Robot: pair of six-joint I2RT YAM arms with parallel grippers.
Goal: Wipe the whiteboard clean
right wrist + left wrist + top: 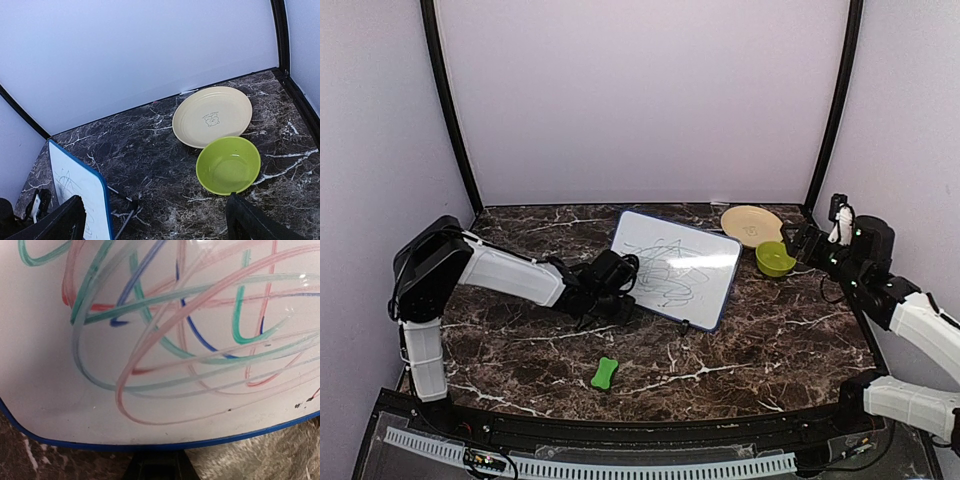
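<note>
The whiteboard [676, 268], white with a blue frame, is propped at a tilt in the middle of the table and carries red, green and blue scribbles. In the left wrist view the whiteboard [150, 340] fills the frame, its blue edge right at the jaws. My left gripper [620, 288] is shut on the board's near-left edge; only a dark part of the left gripper [157, 466] shows under the frame. My right gripper [157, 225] hangs open and holds nothing, above the table right of the whiteboard [80, 192]. A green bone-shaped eraser [605, 373] lies near the front.
A tan plate [752, 224] sits at the back right, with a green bowl [775, 259] just in front of it; both show in the right wrist view, the plate [212, 116] and the bowl [228, 165]. Purple walls close in the table.
</note>
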